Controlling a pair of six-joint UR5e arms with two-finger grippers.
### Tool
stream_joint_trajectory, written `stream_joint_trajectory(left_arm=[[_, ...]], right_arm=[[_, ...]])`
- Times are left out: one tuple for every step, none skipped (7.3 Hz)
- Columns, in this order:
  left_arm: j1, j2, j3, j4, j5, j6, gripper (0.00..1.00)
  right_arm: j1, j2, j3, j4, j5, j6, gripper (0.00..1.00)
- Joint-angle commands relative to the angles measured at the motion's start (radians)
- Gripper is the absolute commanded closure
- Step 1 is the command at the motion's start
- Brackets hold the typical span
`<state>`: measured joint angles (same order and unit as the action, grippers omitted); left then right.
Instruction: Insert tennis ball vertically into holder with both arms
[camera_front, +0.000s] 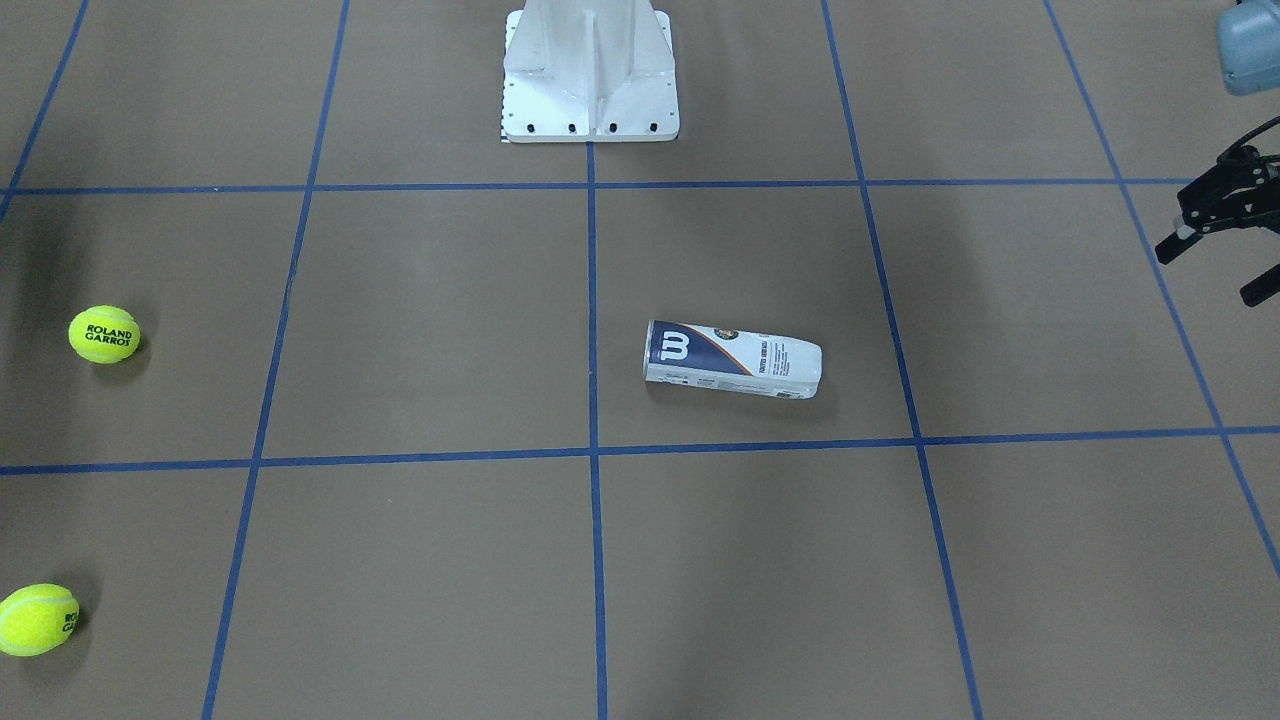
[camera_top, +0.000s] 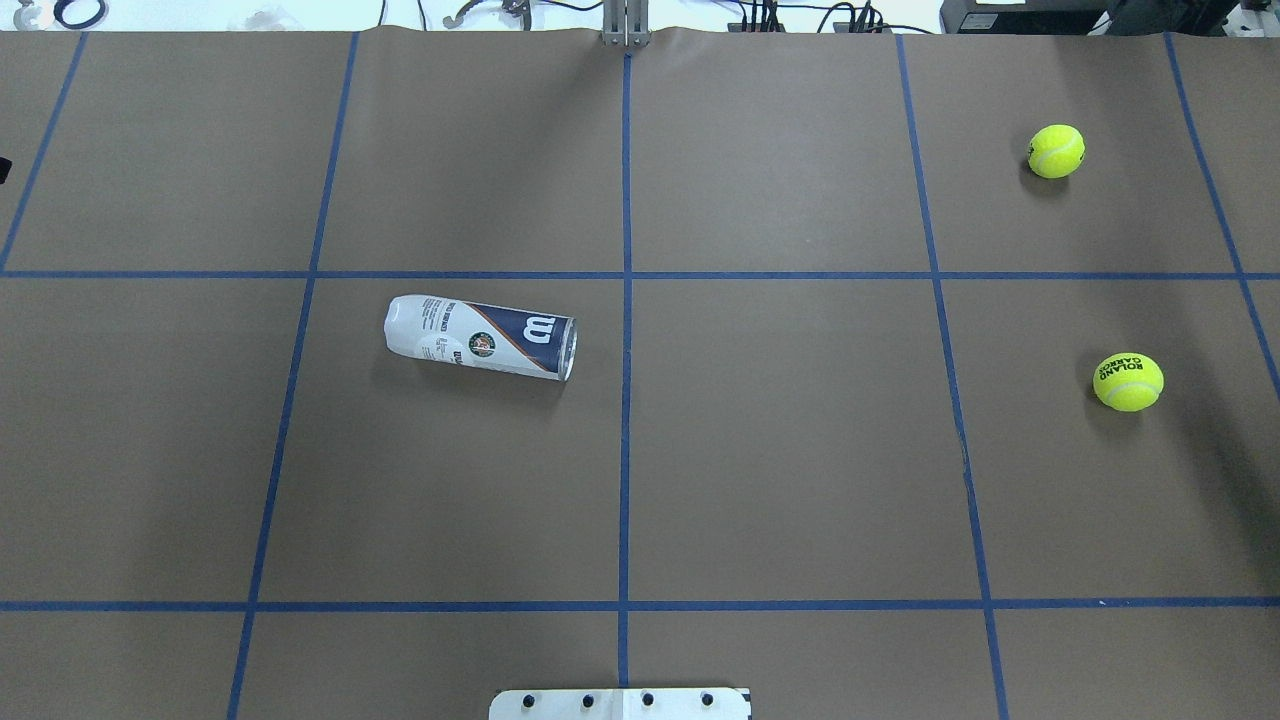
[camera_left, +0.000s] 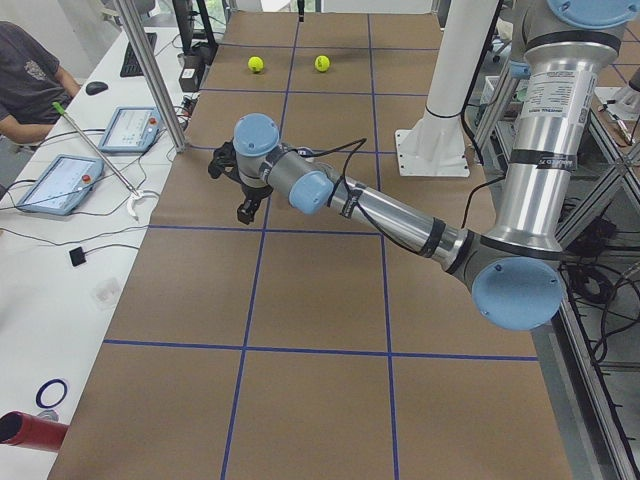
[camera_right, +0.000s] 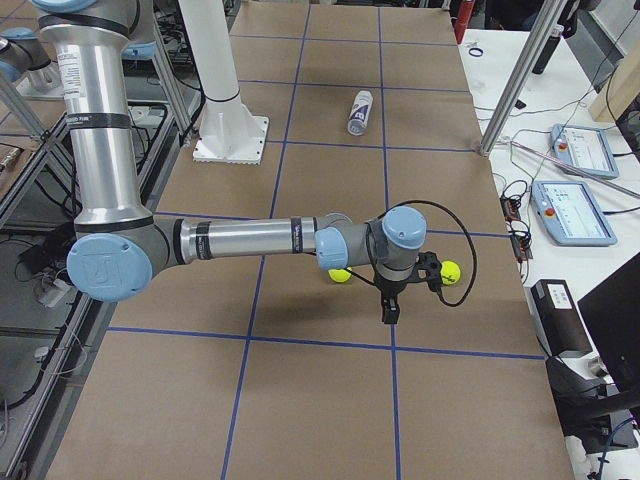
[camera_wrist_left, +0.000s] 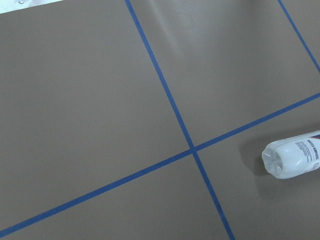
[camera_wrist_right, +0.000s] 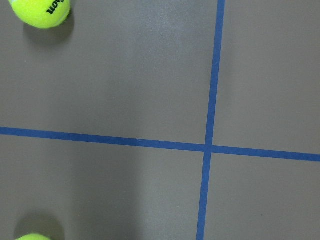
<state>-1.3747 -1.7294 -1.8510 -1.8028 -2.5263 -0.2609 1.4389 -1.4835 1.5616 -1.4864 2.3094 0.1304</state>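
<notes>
Left arm (camera_left: 390, 210): silver tubes, grey joint housings, round light-blue caps (camera_left: 518, 293), black rings at the tube ends. Right arm (camera_right: 250, 240): same build. Printed label (camera_left: 555, 95) around the upright tube (text too small to read). Thin black cable (camera_left: 335, 160) loops off the wrist. Left gripper (camera_front: 1210, 270) and right gripper (camera_right: 413, 292): black, two fingers, open linkage frame. White ribbed pedestal (camera_front: 590, 80) with a row of dark bolts (camera_front: 572, 128) along the flange.

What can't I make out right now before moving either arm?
Black right gripper: only in exterior right view, small; fingers open or shut unclear.
Clear plastic tennis-ball can with white-and-navy label: overhead view, label hides its inside.
Yellow tennis ball: right wrist view, cut off by bottom edge.
</notes>
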Motion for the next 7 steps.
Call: stream_joint_trajectory(left_arm=[[0.029,-0.027,-0.010,-0.003,0.004,-0.122,0.07],[0.034,-0.035,0.033,-0.004,-0.008,-0.229,0.09],[0.077,-0.076,0.041,-0.009,0.000,-0.300,0.12],[0.112,-0.084,0.035,-0.007,0.004,-0.305,0.15],[0.126,-0.081,0.045,-0.091,0.006,-0.298,0.14],[0.175,-0.079,0.058,-0.186,0.049,-0.307,0.15],[0.253,-0.132,0.078,-0.191,0.120,-0.296,0.15]], right_arm=[[0.000,0.000,0.000,-0.001,0.001,0.000,0.01],[-0.002,0.000,0.000,-0.002,0.001,0.002,0.01],[-0.002,0.000,0.000,-0.003,0.001,0.002,0.01],[-0.002,0.000,-0.002,-0.005,-0.001,0.002,0.01],[-0.002,0.000,-0.002,-0.006,-0.001,0.002,0.01],[-0.002,-0.001,-0.002,-0.009,0.002,0.002,0.01],[-0.002,-0.003,-0.002,-0.011,0.002,0.002,0.01]])
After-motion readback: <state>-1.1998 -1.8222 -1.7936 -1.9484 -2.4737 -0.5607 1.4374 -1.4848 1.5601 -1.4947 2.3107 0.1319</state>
